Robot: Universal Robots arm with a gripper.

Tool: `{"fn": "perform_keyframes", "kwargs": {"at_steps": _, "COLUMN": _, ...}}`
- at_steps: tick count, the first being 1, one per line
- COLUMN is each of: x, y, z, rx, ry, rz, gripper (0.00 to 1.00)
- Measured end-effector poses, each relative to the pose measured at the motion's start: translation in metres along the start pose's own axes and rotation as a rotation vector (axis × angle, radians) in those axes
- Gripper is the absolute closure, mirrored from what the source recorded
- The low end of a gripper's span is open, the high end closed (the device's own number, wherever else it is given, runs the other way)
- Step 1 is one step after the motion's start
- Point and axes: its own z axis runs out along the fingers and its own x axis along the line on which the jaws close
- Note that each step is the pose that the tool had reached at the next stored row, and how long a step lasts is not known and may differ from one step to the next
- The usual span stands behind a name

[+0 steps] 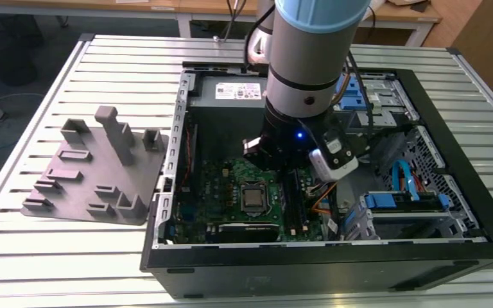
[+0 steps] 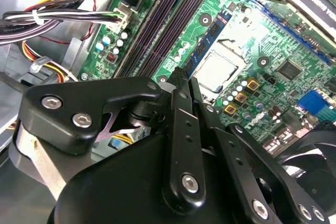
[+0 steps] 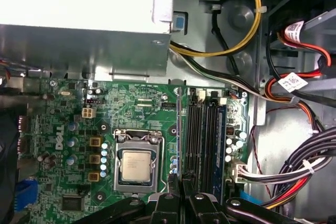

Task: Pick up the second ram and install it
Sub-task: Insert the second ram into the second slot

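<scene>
1. The second ram is most likely the thin dark strip running out from the fingertips in the first wrist view. It is showing edge-on, so I cannot be sure of this. It is hanging over the green motherboard, just beside the long black memory slots and parallel to them.
2. The claw is standing narrow, with its jaws drawn close together on that strip. In the second wrist view the claw is pointing down at the board between the slots and the processor.
3. Judging progress, the pick-up part is looking done. The strip is sitting beside the slots rather than in one, so the seating is looking not yet done.
4. In the exterior view the arm is reaching down into the open computer case at the middle of the frame, above the memory slots.
5. The grey holder plate is lying on the slatted tabletop at the exterior view's left, well apart from the claw. I am seeing no stick standing in it.
</scene>
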Motion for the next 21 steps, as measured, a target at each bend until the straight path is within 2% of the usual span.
{"fn": "perform_keyframes", "kwargs": {"at_steps": 21, "x": 0.0, "y": 0.0, "z": 0.0001, "rx": 0.0029, "ry": -0.0016, "rz": 0.104, "gripper": 0.89}}
